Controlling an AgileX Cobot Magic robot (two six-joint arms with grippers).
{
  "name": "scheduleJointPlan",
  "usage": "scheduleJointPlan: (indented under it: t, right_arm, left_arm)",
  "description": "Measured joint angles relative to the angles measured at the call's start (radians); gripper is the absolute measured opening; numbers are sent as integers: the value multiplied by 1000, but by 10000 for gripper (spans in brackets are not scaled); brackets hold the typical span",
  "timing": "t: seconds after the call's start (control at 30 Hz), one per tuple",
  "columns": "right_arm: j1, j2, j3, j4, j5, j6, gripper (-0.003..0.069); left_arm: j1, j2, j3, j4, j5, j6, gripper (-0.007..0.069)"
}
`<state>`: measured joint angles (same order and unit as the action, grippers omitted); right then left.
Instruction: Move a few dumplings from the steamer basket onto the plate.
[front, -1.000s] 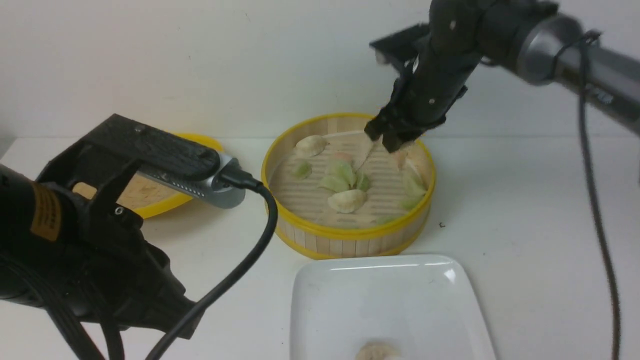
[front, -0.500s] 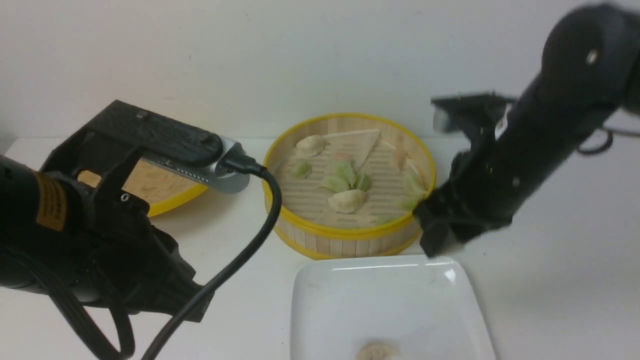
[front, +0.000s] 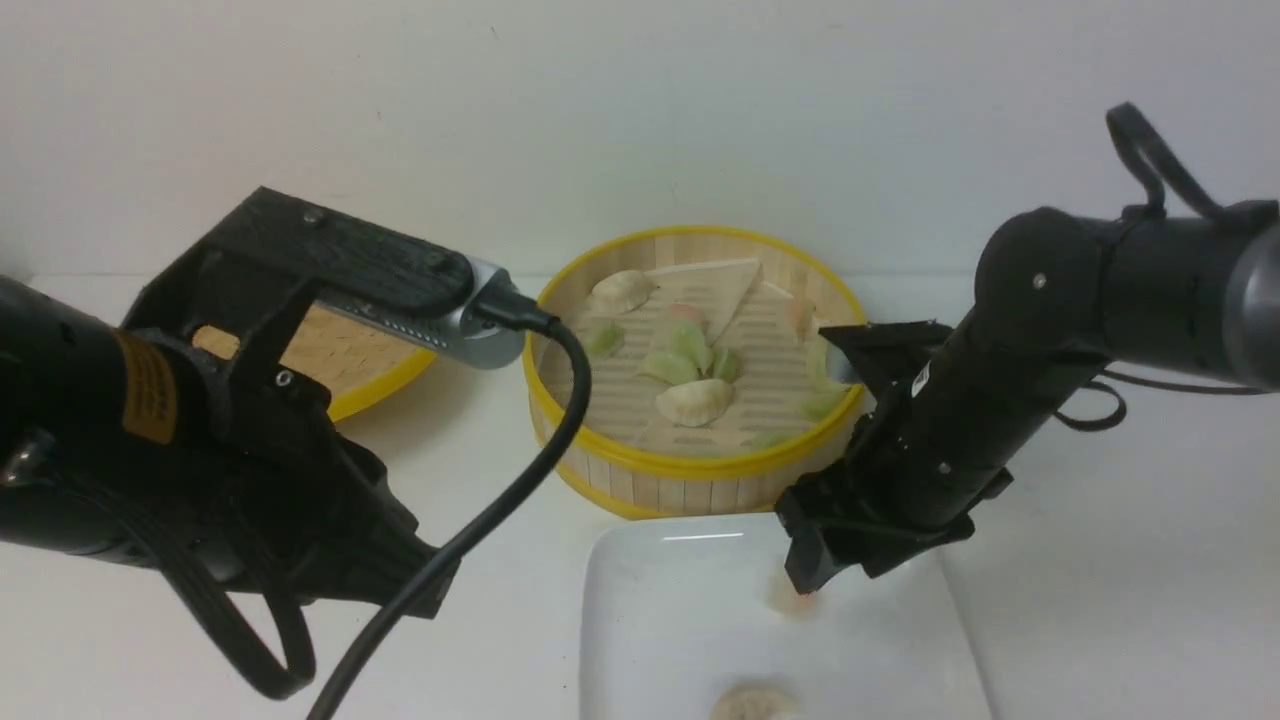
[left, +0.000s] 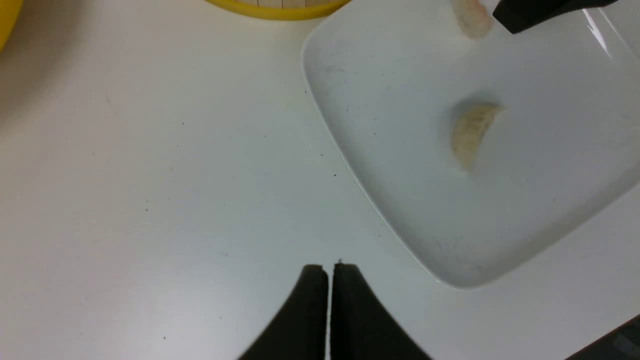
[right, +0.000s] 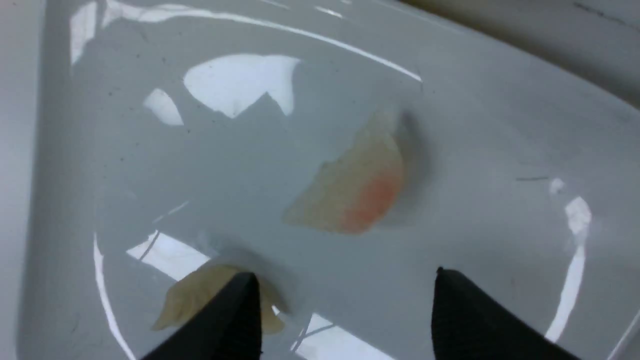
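The steamer basket (front: 700, 470) stands at the back middle with several cream and pale green dumplings (front: 694, 401) on its slatted floor. The white square plate (front: 640, 640) lies in front of it. A pinkish-white dumpling (right: 357, 187) lies on the plate just below my right gripper (right: 345, 280), which is open and empty above it; it also shows in the front view (front: 793, 597). A cream dumpling (front: 752, 703) lies near the plate's middle, seen too in the left wrist view (left: 470, 132). My left gripper (left: 328, 267) is shut and empty over bare table left of the plate.
A flat woven yellow-rimmed lid (front: 330, 365) lies at the back left, partly behind my left arm. A flat triangular paper piece (front: 715, 285) lies in the basket. The left arm's black cable (front: 480, 520) hangs between the arm and the basket.
My right gripper came from the basket's far rim, round its right side, down over the plate. A pinkish dumpling now lies on the plate under its open jaws. My left arm rose slightly.
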<state>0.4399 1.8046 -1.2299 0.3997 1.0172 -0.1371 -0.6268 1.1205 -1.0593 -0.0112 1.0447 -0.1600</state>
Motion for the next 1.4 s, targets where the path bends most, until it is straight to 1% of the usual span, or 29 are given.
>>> scheduleJointPlan:
  t: [0.07, 0.1, 0.23, 0.3, 0.37, 0.4, 0.43, 0.5, 0.6, 0.77, 0.97, 1.03, 1.13, 1.23, 1.27, 1.37, 1.4]
  right_arm:
    - [0, -47, -16, -16, 51, 10, 375]
    - [0, -93, -21, -31, 77, 20, 340]
    - [0, -319, -23, -130, 101, 93, 163]
    - [0, -488, -11, -198, 69, 154, 62]
    - [0, -659, 31, -253, -5, 197, 11]
    - [0, -748, 55, -277, -36, 211, 0]
    - [0, -748, 62, -277, -44, 211, 0]
    - [0, -966, 156, -311, -146, 232, -11]
    - [0, -1237, 329, -314, -306, 234, -13]
    - [0, -1598, 619, -321, -507, 234, -13]
    - [0, -1806, 812, -324, -695, 253, -13]
    - [0, -1819, 845, -324, -711, 257, -13]
    - [0, -1819, 857, -324, -680, 260, -13]
    - [0, -1819, 858, -324, -606, 260, -13]
    - [0, -1819, 858, -324, -606, 260, -13]
    - [0, -1819, 858, -324, -526, 260, -13]
    - [0, -1819, 858, -324, -510, 260, -13]
  left_arm:
    - [0, 8, 2, 0, -3, 0, -6]
    - [0, 11, 4, 0, -4, 0, -6]
    - [0, 16, 25, 11, -8, 0, -6]
    - [0, 16, 38, 11, -17, 0, -6]
    - [0, 16, 47, 11, -36, 0, -6]
    - [0, 16, 49, 11, -43, 0, -6]
    - [0, 16, 50, 11, -44, 0, -6]
    - [0, 16, 51, 11, -66, 0, -6]
    - [0, 16, 51, 11, -106, 0, -6]
    - [0, 16, 51, 11, -177, 1, -6]
    - [-4, -16, 57, 11, -230, 1, -6]
    - [-17, -83, 73, 11, -263, 1, -6]
    - [-33, -210, 132, 11, -333, -2, -6]
    - [-34, -403, 237, 28, -409, -10, -6]
    - [-34, -415, 237, 30, -413, -11, -6]
    - [-34, -619, 361, 67, -474, -15, -6]
    - [-34, -647, 385, 76, -481, -16, -6]
